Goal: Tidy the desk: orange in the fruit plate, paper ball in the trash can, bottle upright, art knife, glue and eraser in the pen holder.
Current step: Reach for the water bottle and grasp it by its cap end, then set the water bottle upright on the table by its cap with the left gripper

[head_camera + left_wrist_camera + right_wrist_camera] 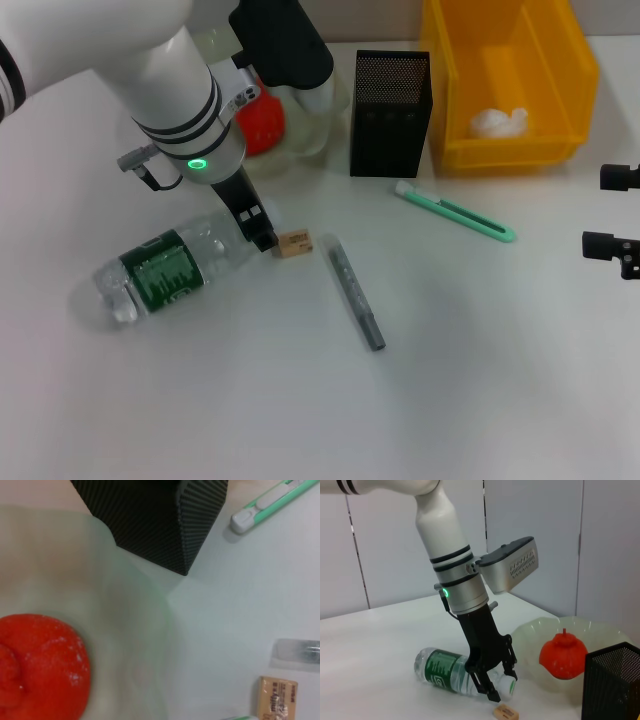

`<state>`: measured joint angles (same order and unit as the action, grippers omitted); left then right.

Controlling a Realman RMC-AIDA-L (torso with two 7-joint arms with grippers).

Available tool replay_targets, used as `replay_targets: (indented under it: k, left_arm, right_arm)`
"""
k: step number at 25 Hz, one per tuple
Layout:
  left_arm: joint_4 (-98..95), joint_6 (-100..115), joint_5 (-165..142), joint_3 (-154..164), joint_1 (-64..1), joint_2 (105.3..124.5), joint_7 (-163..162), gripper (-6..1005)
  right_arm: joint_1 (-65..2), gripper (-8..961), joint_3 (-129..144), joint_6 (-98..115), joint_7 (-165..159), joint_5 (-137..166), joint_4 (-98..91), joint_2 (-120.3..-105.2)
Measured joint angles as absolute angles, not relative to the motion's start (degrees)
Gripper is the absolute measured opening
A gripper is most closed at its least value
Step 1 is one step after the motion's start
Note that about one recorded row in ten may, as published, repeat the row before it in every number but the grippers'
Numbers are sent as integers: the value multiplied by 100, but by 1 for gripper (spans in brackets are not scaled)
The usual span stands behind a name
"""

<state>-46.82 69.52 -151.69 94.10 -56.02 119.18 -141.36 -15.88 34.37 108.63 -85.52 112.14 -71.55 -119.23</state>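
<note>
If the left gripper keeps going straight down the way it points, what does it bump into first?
Probably the bottle: the left gripper points down with open fingers around its cap end. Below that is the table.

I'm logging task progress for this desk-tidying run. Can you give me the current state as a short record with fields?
orange: in the fruit plate
paper ball: in the yellow trash can
bottle: lying on its side on the desk
left tool: open, astride the bottle's cap end
right tool: idle at the desk's right edge
eraser: on the desk beside the bottle cap
glue: lying on the desk
art knife: lying on the desk
pen holder: upright
</note>
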Motion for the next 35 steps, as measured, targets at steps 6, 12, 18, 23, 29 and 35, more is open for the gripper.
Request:
replay_targets:
  k: [6, 12, 18, 23, 29, 35]
  left_arm:
    - [-4642, 6973, -15166, 9539, -5610, 11918, -14131, 598]
    - [-5137, 7140, -15045, 9474, -5391, 11914, -14056, 443]
    - [-6826, 7666, -14807, 8918, -4331, 11874, -13917, 444]
    - [-8368, 7932, -14087, 8134, -3135, 11857, -13542, 443]
    - [-9119, 7949, -12795, 7289, -2093, 11849, -12937, 443]
    - [-8921, 7650, -11738, 7094, -1555, 11864, -12354, 444]
  right_arm:
    - [-1630, 738, 3429, 10863, -8552, 11216, -7131, -11928]
    - [-1673, 734, 3395, 10856, -8551, 11205, -7012, -11905]
    - [-1754, 731, 3378, 10854, -8552, 11187, -7038, -11911]
    - [-1882, 728, 3393, 10853, -8563, 11177, -7040, -11911]
    - [-2100, 724, 3419, 10854, -8606, 11184, -7031, -11910]
    - [-2242, 720, 3427, 10847, -8618, 11187, -7004, -11913]
